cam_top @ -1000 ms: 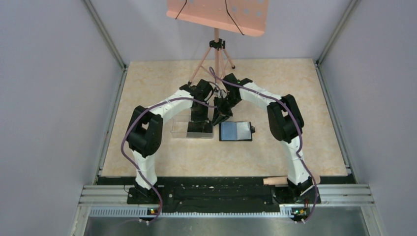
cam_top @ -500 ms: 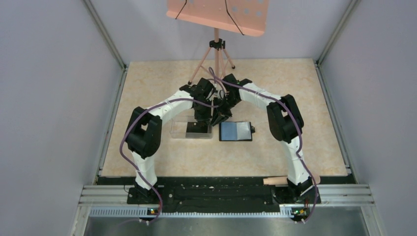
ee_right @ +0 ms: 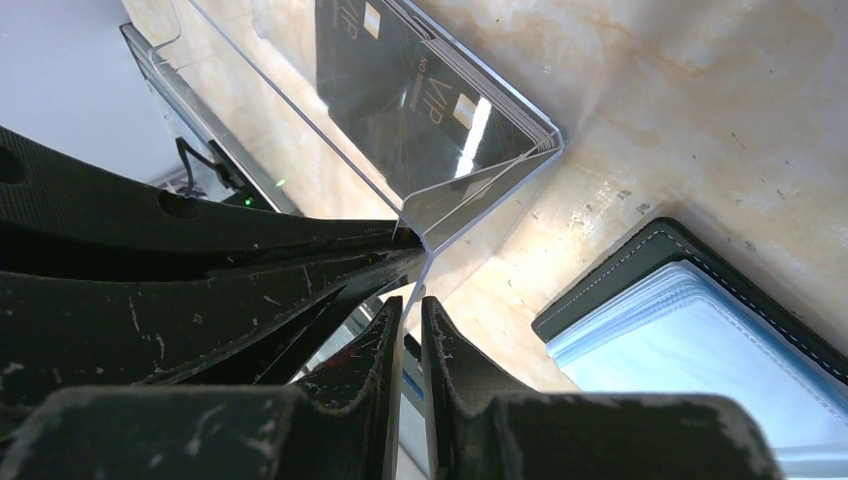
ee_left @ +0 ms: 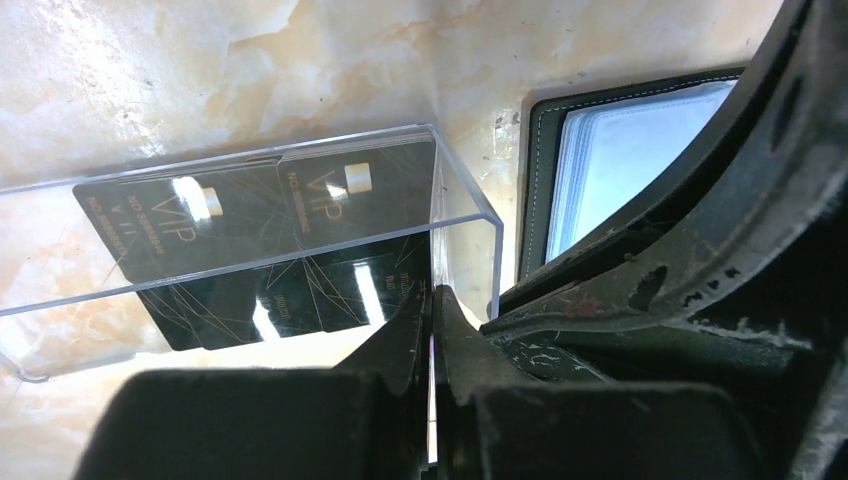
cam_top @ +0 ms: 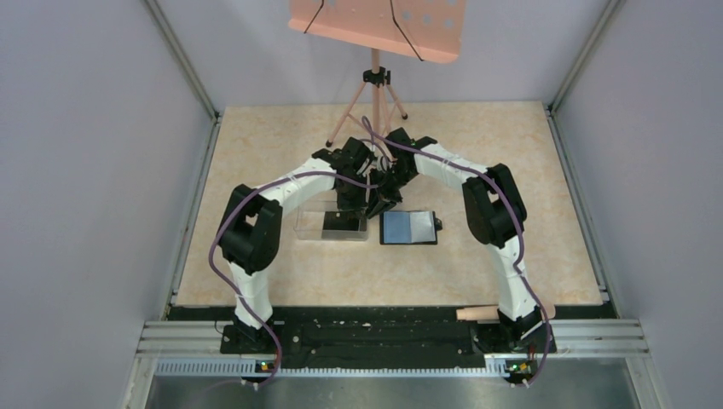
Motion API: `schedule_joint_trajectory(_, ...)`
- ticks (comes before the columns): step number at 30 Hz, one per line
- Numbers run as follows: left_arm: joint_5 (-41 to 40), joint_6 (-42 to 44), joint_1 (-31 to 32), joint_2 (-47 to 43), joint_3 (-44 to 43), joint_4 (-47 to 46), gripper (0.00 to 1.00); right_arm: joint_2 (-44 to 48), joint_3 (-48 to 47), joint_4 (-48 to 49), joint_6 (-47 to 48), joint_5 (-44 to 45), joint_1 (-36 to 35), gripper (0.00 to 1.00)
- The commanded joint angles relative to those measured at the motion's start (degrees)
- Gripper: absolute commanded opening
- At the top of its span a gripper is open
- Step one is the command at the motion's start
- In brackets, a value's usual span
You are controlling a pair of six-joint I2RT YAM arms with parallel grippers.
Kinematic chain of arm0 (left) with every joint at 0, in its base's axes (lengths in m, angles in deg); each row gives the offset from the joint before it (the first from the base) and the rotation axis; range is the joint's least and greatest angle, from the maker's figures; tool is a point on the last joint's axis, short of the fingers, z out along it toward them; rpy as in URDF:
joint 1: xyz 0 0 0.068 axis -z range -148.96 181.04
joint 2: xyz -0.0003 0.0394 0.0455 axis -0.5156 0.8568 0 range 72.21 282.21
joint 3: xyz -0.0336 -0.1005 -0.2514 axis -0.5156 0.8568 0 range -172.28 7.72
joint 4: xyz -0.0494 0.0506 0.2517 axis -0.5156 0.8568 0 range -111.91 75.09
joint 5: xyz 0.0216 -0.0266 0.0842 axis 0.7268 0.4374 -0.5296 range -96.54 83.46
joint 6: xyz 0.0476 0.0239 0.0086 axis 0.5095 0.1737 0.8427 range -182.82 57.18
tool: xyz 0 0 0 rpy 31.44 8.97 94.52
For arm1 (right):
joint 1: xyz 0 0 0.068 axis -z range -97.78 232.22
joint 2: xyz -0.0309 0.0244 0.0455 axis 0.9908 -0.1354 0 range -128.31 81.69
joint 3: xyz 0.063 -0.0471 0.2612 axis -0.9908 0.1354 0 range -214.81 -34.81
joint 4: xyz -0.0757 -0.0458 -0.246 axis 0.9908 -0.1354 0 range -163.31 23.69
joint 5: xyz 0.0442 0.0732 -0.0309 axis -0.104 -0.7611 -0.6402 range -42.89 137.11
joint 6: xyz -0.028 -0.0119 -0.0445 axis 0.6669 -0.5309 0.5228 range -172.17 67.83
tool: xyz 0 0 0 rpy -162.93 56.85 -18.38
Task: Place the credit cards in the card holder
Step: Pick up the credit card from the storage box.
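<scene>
Lying inside clear box (ee_left: 467, 232): credit cards (ee_left: 262, 243).

A clear plastic box (cam_top: 309, 223) rests on the marbled tabletop (cam_top: 281, 136) — tripod stand (cam_top: 375, 81) behind it.

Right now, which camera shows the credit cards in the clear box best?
Left wrist: the credit cards lie flat in the clear box, gold VIP print readable, overlap visible. Right wrist shows them steeply, mostly the stack's edge at the box corner. Top external shows only a small dark patch.
</scene>
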Motion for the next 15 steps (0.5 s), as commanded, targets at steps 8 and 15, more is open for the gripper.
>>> schedule_joint_trajectory(8,-6.46,-0.92,0.10,-9.67,1.99,-1.92,0.00,4.25,-1.03,1.47,1.53,3.25,-0.82,0.24)
schedule_joint_trajectory(15,-9.77,-2.43,0.08,-19.60,6.71,-3.10,0.00,11.65,5.62,7.93,-0.77,4.58,0.21,0.49)
